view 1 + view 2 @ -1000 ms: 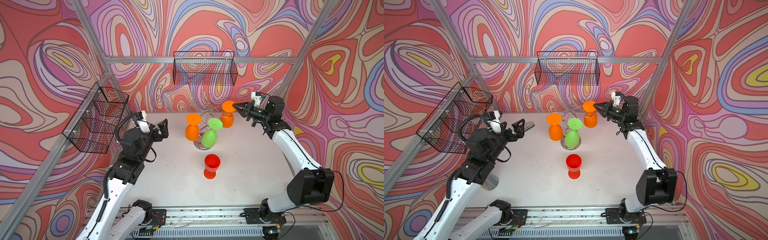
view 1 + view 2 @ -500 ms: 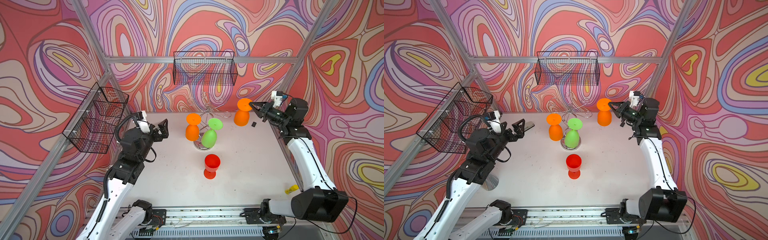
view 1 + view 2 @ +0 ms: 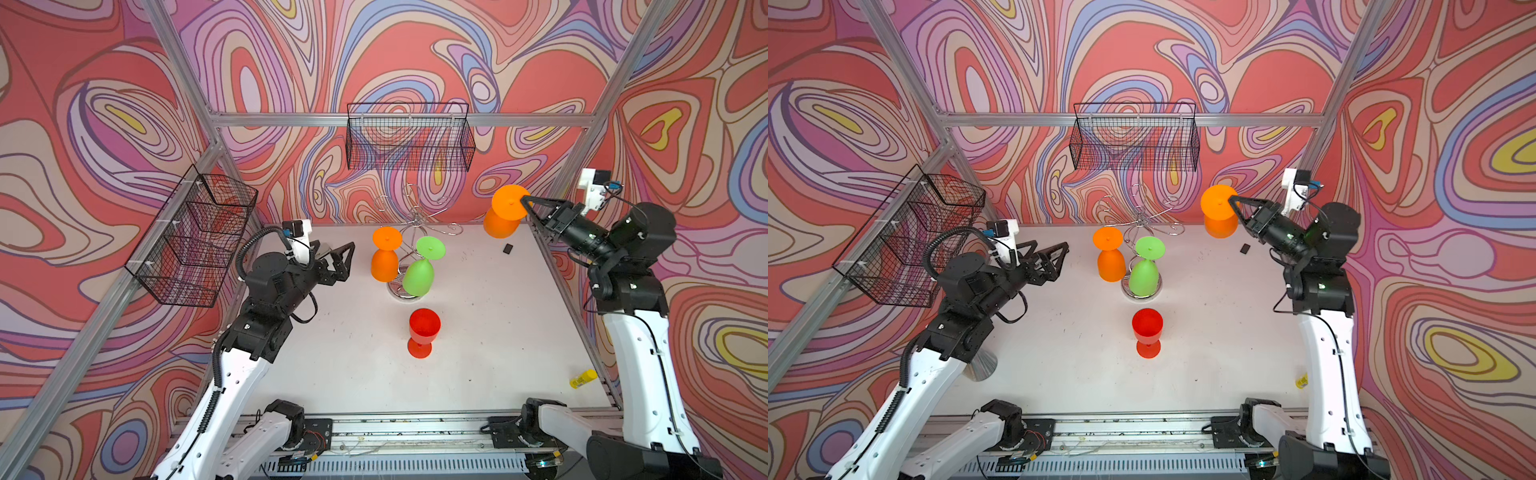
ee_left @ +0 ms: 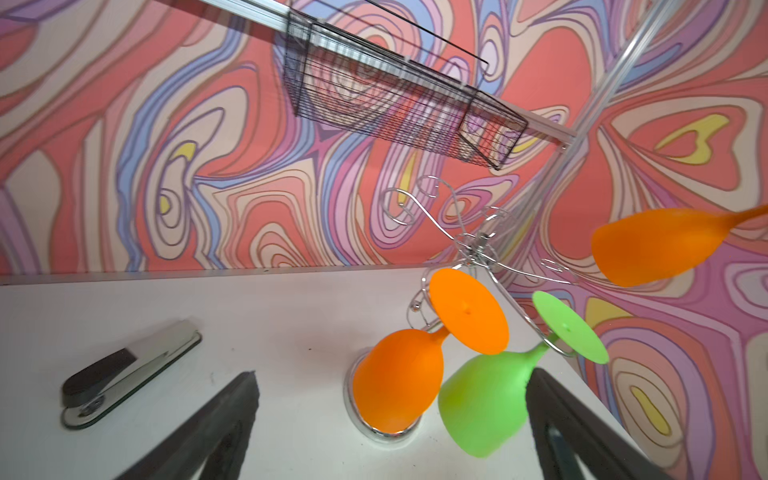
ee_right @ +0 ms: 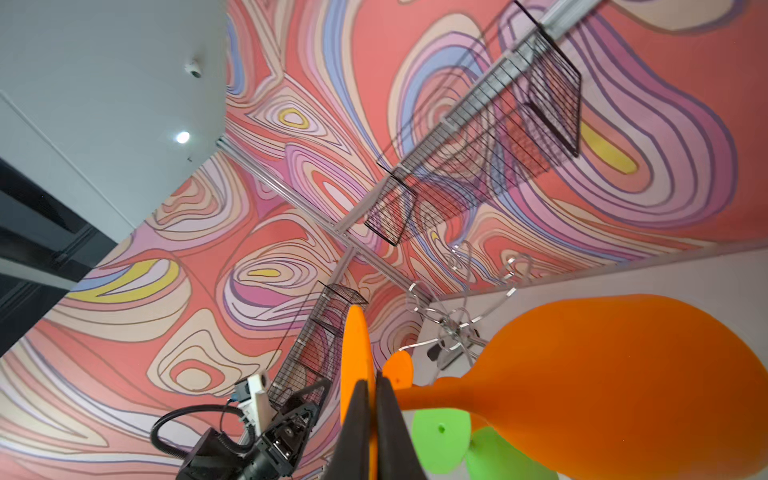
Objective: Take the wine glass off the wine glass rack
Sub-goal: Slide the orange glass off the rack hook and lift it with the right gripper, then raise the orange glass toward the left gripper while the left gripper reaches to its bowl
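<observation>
The orange wine glass (image 3: 502, 218) is clear of the wine glass rack (image 4: 478, 245). It hangs bowl down and foot up at about 2 o'clock from the rack, near the desk's (image 3: 478, 332) far corner. The right pincer (image 3: 524, 200) is pressed together on the rim of its foot disc, and the right wrist view shows the thin orange edge clamped between the two fingers. The bowl is clear of the desk.

The rack stands mid-desk and carries two inverted glasses: a second orange glass (image 3: 384, 266) at its 9 o'clock and a green glass (image 3: 417, 278) at its 6 o'clock. A red glass (image 3: 424, 328) stands upright on the desk further out at 6 o'clock. The left pincer (image 3: 349, 262) hovers at the rack's 9 o'clock with its fingers spread wide, holding nothing and aimed at the hanging pair.

By my reading the lift-off is done and the step in hand is bringing the glass to the left pincer to hand it over. The next move calls for the left pincer to grip the bowl in mid-air, well away from the wire hooks. It also calls for a wrist turn so the left pincer can reach the bowl, and for holding on until the glass is supported before the fingers part, since a pinch on the foot rim gives little hold on the heavy bowl
</observation>
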`<control>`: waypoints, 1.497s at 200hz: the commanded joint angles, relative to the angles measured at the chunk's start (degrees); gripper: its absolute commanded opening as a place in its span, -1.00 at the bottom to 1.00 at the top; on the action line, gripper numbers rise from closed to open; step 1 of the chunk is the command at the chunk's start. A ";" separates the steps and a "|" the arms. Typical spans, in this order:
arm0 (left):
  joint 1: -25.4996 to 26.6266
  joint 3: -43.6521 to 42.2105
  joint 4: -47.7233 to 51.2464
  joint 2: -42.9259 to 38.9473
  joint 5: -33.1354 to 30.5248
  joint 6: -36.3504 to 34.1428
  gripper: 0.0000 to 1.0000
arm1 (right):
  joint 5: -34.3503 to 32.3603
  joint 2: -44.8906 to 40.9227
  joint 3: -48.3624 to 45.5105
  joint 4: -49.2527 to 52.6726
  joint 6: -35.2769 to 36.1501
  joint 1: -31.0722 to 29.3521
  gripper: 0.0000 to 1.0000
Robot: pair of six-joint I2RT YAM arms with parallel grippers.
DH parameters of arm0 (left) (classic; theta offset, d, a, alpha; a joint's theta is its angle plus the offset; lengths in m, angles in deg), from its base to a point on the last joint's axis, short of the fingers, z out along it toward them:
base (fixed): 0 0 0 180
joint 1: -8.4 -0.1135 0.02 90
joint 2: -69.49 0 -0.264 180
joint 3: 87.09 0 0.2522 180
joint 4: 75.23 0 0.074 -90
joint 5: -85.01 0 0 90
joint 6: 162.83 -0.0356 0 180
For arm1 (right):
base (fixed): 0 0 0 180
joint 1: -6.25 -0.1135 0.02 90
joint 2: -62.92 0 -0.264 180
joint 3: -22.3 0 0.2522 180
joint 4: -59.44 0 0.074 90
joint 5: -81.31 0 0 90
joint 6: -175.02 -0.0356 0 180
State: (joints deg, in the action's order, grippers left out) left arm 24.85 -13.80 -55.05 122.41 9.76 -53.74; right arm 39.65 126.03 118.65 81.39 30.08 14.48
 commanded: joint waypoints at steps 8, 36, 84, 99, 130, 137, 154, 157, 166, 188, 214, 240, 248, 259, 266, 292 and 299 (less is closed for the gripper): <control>-0.36 0.56 -12.18 3.40 18.02 0.67 0.99 | 2.28 -1.76 -2.96 -20.49 -9.29 0.21 -1.00; -0.36 2.81 -21.97 8.98 26.28 5.30 1.00 | 3.48 -0.32 -6.95 -43.37 -23.16 0.12 -1.00; -0.29 7.87 -43.14 20.89 38.17 19.18 0.94 | 0.28 8.39 -9.90 -80.14 -48.52 -1.75 -1.00; -0.02 9.81 -48.37 24.10 40.96 23.25 0.92 | 0.32 9.61 -9.72 -80.90 -48.16 -4.54 -1.00; 2.05 13.31 -49.14 27.66 43.11 23.66 0.93 | 2.17 10.76 -8.09 -75.33 -39.59 -13.70 -1.00; 2.72 13.95 -48.89 28.19 43.41 23.26 0.93 | 2.11 11.33 -7.80 -75.20 -38.76 -15.06 -1.00; 3.95 15.28 -48.40 29.36 43.57 22.34 0.94 | 1.80 13.21 -7.31 -76.59 -38.87 -17.56 -1.00; 4.05 15.54 -48.28 29.60 43.53 22.23 0.94 | 1.70 13.64 -7.27 -76.97 -39.00 -18.07 -1.00; 4.39 16.33 -47.99 30.35 43.57 21.96 0.95 | 1.49 14.87 -7.11 -78.09 -39.39 -19.57 -1.00; 4.91 17.12 -50.31 31.87 44.12 23.17 0.95 | 1.05 17.07 -6.83 -80.09 -40.25 -21.65 -1.00; 4.91 16.94 -52.23 32.39 44.07 24.00 0.95 | 0.62 18.00 -6.95 -80.79 -40.65 -22.19 -1.00; 4.91 17.28 -51.51 32.68 43.46 22.67 0.96 | 0.53 18.92 -6.88 -81.48 -40.92 -23.41 -1.00; 4.91 17.37 -51.80 32.92 43.44 22.66 0.96 | 0.53 19.13 -6.92 -81.56 -41.04 -23.52 -1.00; 4.91 17.38 -52.34 33.01 43.40 22.70 0.94 | 0.37 19.29 -7.19 -81.65 -41.17 -23.52 -1.00; 4.91 17.25 -52.95 33.07 43.44 22.89 0.90 | 0.35 19.34 -7.34 -81.67 -41.27 -23.52 -1.00; 4.90 16.72 -55.44 33.09 43.61 24.08 0.70 | 0.01 19.84 -8.17 -82.95 -42.20 -23.53 -1.00; 4.90 16.55 -56.32 33.04 43.70 24.59 0.64 | -0.16 20.02 -8.42 -83.24 -42.51 -23.52 -1.00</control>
State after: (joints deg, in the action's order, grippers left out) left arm 29.75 1.92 -105.56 155.16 52.46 -30.68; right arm 40.76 145.24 110.85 1.37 -11.12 -8.85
